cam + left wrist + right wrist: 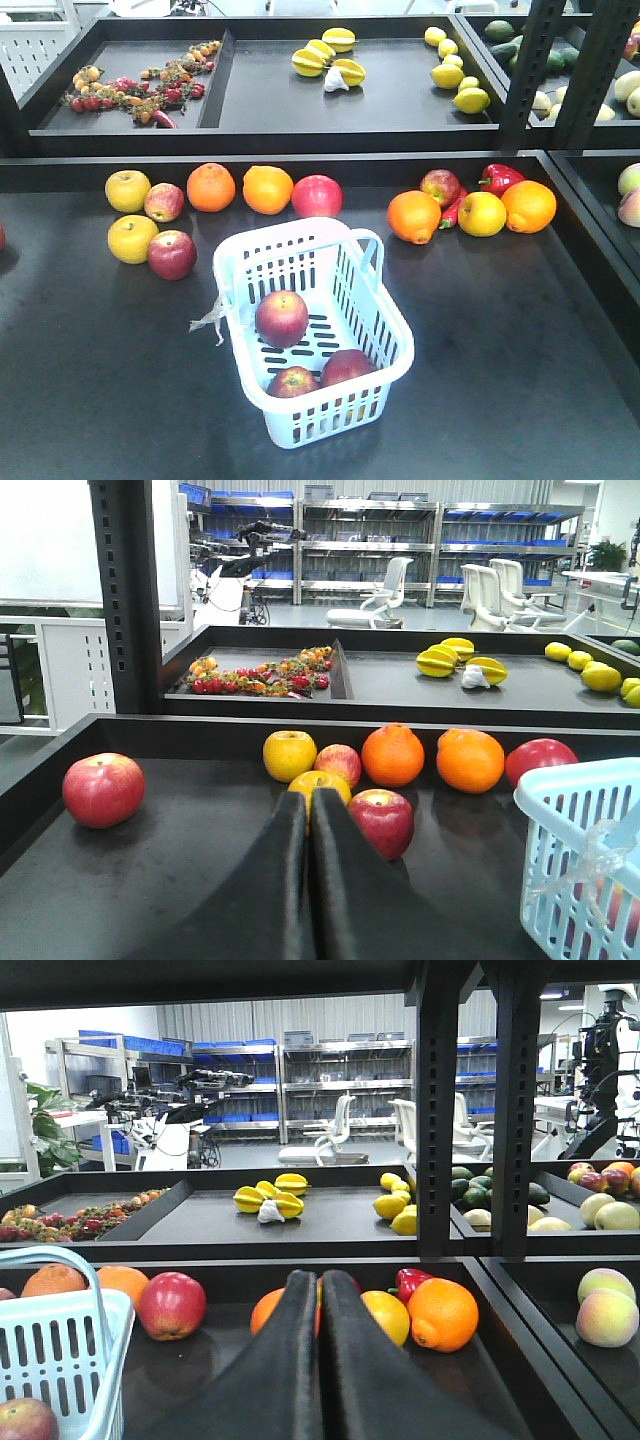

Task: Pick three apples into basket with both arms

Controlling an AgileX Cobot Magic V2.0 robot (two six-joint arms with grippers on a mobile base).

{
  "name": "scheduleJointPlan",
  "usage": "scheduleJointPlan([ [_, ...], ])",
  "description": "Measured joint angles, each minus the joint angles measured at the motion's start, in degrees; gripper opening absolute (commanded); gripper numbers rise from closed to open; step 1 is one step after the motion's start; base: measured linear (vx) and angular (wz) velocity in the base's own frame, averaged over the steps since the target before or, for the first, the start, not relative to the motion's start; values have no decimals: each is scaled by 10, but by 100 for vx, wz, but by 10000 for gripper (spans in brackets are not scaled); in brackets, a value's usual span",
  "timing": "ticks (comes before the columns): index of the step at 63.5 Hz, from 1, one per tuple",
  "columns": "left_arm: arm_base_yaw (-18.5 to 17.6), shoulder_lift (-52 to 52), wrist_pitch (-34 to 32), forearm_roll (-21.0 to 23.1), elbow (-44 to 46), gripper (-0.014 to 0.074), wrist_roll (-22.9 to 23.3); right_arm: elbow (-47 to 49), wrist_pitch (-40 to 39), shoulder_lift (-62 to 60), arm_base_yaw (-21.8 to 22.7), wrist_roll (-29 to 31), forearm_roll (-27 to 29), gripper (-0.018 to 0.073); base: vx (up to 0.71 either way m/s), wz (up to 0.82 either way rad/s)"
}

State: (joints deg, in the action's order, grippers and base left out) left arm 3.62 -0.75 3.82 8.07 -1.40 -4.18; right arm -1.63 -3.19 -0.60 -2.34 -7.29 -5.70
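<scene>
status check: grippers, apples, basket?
Left gripper shut, empty. Right gripper shut, empty. Three apples in the basket. Nothing in the way.

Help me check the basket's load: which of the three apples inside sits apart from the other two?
The apple toward the basket's far, handle end lies alone on the slotted floor. The other two apples sit side by side at the near end.

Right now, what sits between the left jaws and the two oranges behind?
Left wrist view: a yellow fruit and a red apple lie just past the shut left gripper, before the oranges.
</scene>
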Motion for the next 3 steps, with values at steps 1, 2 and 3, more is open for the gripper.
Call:
scheduleJointPlan([
  [1,0,0,0,0,0,-7,0,0,-1,0,0,0,0,-1,0,0],
  [2,0,0,0,0,0,-7,0,0,-1,0,0,0,0,-1,0,0],
  [3,0,0,0,0,0,-7,0,0,-1,0,0,0,0,-1,0,0],
])
